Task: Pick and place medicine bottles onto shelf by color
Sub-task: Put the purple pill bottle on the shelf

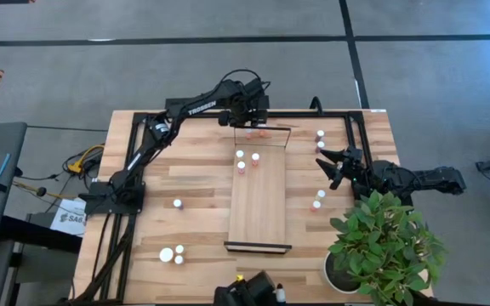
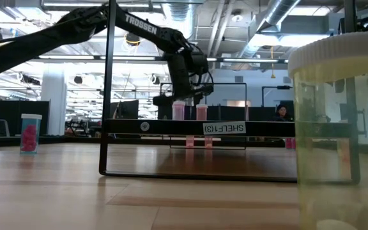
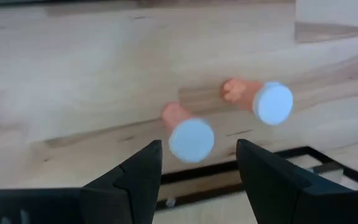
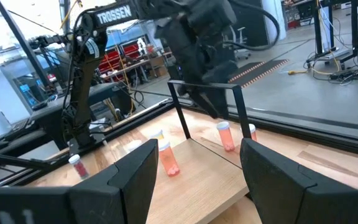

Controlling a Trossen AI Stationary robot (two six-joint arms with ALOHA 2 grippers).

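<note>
Left gripper [image 1: 256, 127] hovering just beyond the far end of the shelf [image 1: 259, 200], fingers [image 3: 135, 177] spread, holding nothing. Directly below it, two pink medicine bottles [image 3: 190, 135] with white caps standing upright on the tabletop just beyond the shelf, side by side near the end rail. Right gripper [image 1: 330, 163] waiting off the shelf's right side above the slatted tabletop [image 1: 194, 170], jaws spread wide and empty. More bottles scattered nearby.
</note>
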